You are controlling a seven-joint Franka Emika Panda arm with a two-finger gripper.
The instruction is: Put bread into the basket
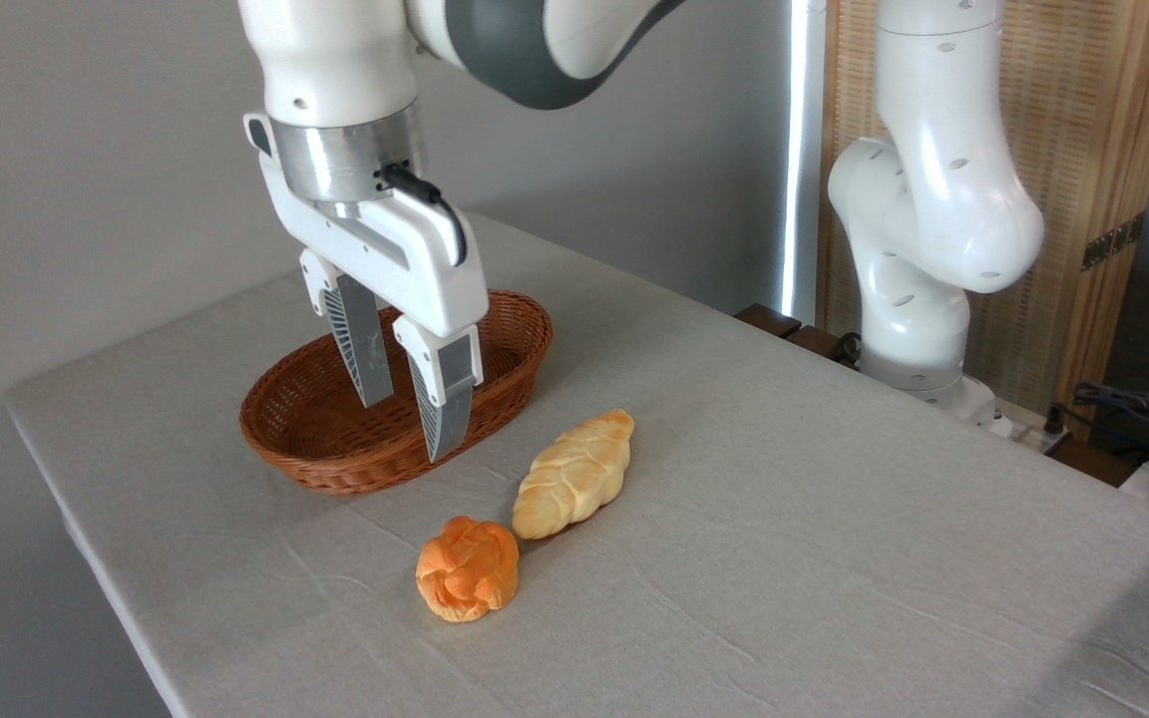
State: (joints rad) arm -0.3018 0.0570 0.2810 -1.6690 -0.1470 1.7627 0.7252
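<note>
The gripper (pixel 410 424) is held above the near part of the basket (pixel 335 454), fingers pointed down, jaws fully open and nothing gripped between them. It is judged to be in an approach pose: jaws are pre-opened so the bun (pixel 468 568) can be straddled once the gripper is brought over it. The fingertips are seen in front of the basket's near rim, though whether they hang over the inside or just past the rim cannot be told from this single view.

The bun is lying on the bench (pixel 834 519), in front of the basket and apart from it, not yet picked up (so the task is judged barely begun). The bun is set knotted side up, which leaves its rounded flanks free for a side pinch. The loaf (pixel 574 474) is laid at a slant just beside the bun, its near end almost touching the bun's upper right edge; contact cannot be confirmed. This closeness is judged a risk: a finger lowered on that side could nudge the loaf.

The basket is placed empty, open side up, at the far left of the bench, well within reach for a short carry.

Counts: one bun, one loaf, one basket, one gripper, two fingers. One arm is seen, its base (pixel 919 369) mounted at the bench's far right edge
</note>
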